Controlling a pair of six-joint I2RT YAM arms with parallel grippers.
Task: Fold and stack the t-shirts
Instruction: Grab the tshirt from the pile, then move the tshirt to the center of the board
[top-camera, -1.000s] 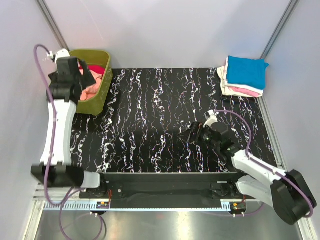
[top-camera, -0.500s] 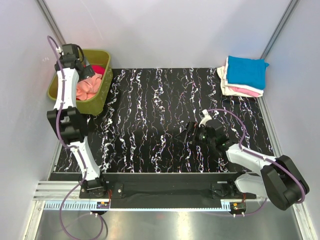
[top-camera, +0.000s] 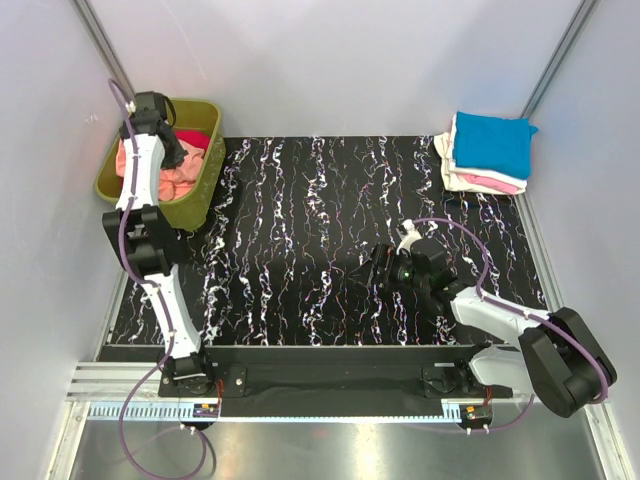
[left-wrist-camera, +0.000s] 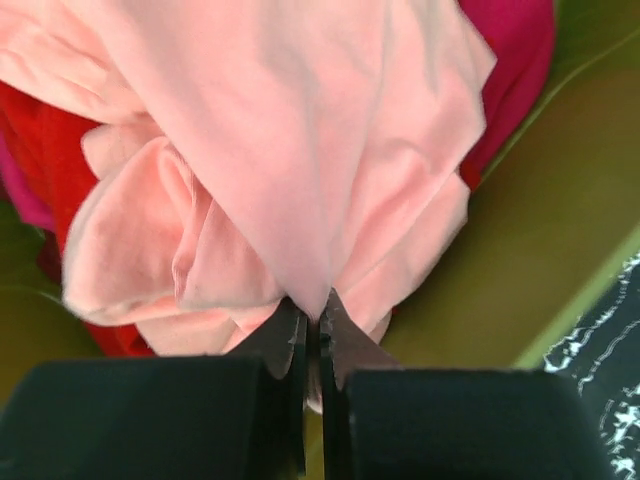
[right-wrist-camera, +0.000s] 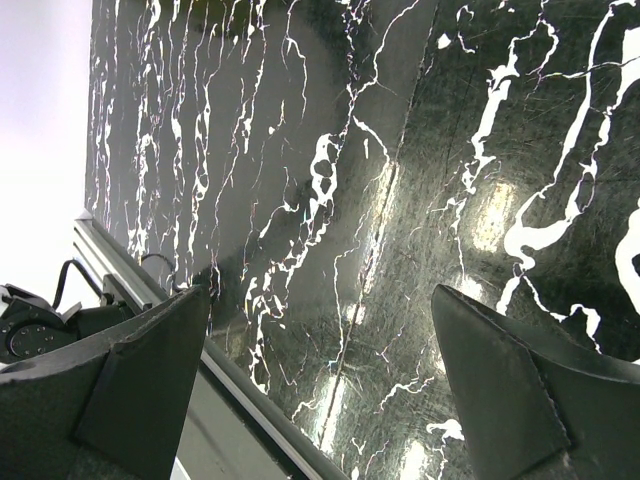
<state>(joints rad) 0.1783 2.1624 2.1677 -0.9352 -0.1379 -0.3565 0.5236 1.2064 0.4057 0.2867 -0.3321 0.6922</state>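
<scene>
A salmon-pink t-shirt (left-wrist-camera: 300, 150) lies crumpled on top inside the olive-green tub (top-camera: 195, 195), also seen as the salmon-pink t-shirt (top-camera: 178, 178) from above. My left gripper (left-wrist-camera: 312, 312) reaches down into the tub and is shut on a fold of this shirt. Under it lie a red t-shirt (left-wrist-camera: 35, 160) and a magenta t-shirt (left-wrist-camera: 515, 60). Folded t-shirts are stacked at the back right, a bright blue one (top-camera: 492, 143) on top of cream and pink ones (top-camera: 480, 183). My right gripper (top-camera: 380, 268) hovers low over the black marbled table (top-camera: 300, 230), open and empty.
The tub stands at the table's back left corner against the wall. A metal rail (right-wrist-camera: 250, 400) runs along the table's near edge, close under the right gripper. Grey walls enclose the table on three sides.
My left arm has swung from above the tub's near side down into it, and its gripper has shut on the salmon-pink t-shirt. The right arm shifted slightly.
</scene>
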